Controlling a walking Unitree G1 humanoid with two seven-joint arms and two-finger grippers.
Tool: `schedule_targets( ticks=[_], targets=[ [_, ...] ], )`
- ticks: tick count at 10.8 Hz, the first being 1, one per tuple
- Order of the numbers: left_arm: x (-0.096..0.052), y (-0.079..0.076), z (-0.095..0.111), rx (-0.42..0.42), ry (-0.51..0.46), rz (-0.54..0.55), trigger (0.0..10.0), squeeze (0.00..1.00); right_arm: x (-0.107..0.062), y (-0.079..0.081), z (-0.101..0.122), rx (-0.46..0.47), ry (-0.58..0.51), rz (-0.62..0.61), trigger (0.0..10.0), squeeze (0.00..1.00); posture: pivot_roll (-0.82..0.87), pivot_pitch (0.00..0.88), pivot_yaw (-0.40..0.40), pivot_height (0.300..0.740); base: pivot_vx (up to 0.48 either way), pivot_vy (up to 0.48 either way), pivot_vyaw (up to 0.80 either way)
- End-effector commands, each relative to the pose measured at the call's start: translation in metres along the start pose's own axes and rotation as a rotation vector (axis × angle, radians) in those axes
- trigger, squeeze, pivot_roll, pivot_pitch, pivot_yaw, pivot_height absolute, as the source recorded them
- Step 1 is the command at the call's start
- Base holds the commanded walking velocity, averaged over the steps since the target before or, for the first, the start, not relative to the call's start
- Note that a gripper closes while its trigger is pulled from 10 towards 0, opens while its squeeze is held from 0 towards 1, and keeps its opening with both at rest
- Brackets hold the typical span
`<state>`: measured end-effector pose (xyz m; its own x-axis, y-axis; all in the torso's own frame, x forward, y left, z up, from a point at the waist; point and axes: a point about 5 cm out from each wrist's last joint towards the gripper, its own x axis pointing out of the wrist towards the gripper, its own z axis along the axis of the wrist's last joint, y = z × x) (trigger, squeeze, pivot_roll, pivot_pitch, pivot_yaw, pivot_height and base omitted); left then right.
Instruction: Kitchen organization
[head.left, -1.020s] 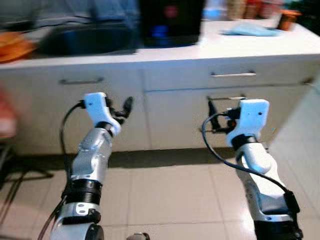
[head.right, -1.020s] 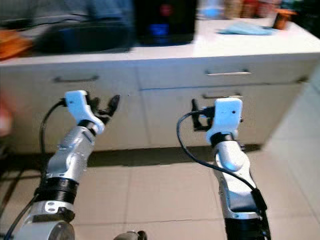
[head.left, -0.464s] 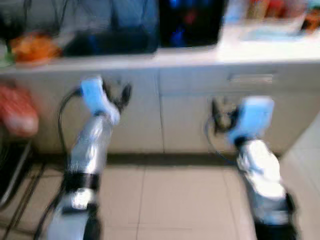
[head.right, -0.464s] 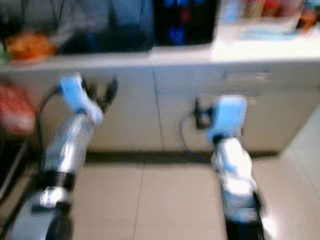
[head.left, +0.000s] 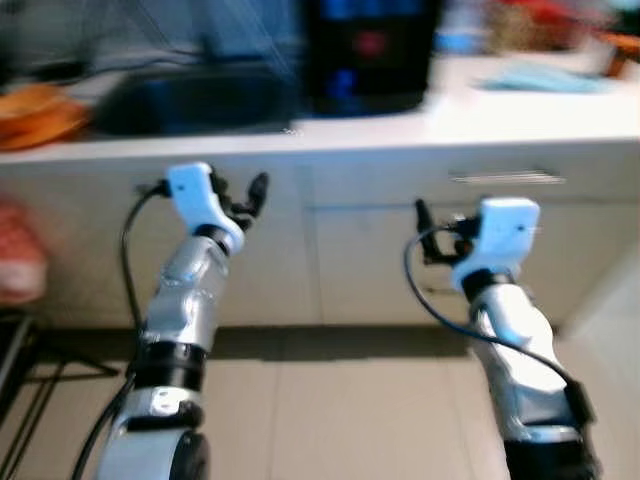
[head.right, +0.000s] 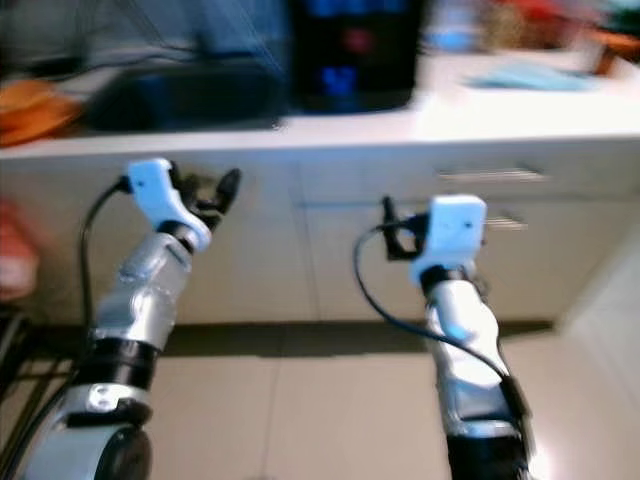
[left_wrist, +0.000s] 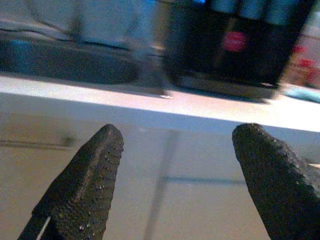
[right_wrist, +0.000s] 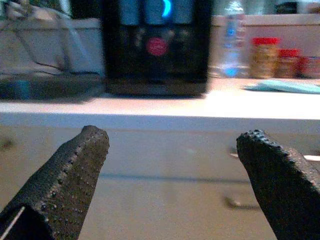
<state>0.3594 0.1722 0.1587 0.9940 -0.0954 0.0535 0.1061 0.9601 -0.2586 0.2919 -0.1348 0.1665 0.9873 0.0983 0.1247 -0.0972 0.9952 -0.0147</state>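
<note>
I stand facing a white kitchen counter (head.left: 460, 118) with pale cabinets beneath. On it are a dark sink (head.left: 190, 98), a black appliance (head.left: 370, 50) with blue and red lights, and a teal cloth (head.left: 540, 80). My left gripper (head.left: 250, 195) is raised in front of the cabinet below the sink, open and holding nothing. My right gripper (head.left: 430, 232) hovers open before the drawers under the appliance, also holding nothing. In the right wrist view a clear bottle (right_wrist: 230, 45) and red-lidded jars (right_wrist: 263, 50) stand at the back of the counter.
An orange heap (head.left: 35, 100) lies on the counter's left end. A reddish object (head.left: 15, 262) and a dark wire frame (head.left: 30, 380) sit low at the far left. A drawer handle (head.left: 505, 178) runs above my right gripper. Tiled floor (head.left: 340, 410) lies between me and the cabinets.
The whole picture swung and blurred as the camera moved, then settled somewhat. Both arms keep the same raised pose with their fingers apart.
</note>
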Motion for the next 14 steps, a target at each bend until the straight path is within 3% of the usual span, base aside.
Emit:
schedule_targets(
  ticks=[1,4,10,14],
  targets=[
    [0.0021,-0.0041,0.0022,-0.005,-0.004,-0.005,10.0,0.0,0.0003,-0.0023,0.0027,-0.014,-0.009,-0.002,10.0,0.0,0.04,0.0,0.092,0.74,0.416,0.24,0.0],
    [0.0057,-0.0082,0.0091,-0.038,-0.022,-0.02,10.0,0.0,0.0015,-0.0034,0.0045,0.008,-0.01,-0.001,10.0,0.0,0.03,0.0,0.083,0.74,0.107,0.202,0.0],
    [0.0067,-0.0025,0.0046,-0.039,0.007,-0.002,10.0,0.0,0.0024,-0.0048,0.0041,0.003,-0.007,-0.001,10.0,0.0,0.03,0.0,0.083,0.74,0.0,0.48,0.0],
    [0.0072,-0.0071,0.0037,-0.036,0.005,-0.033,10.0,0.0,0.0022,-0.0029,0.0033,-0.011,-0.013,0.006,10.0,0.0,0.03,0.0,0.088,0.74,0.0,0.0,0.0]
  ],
)
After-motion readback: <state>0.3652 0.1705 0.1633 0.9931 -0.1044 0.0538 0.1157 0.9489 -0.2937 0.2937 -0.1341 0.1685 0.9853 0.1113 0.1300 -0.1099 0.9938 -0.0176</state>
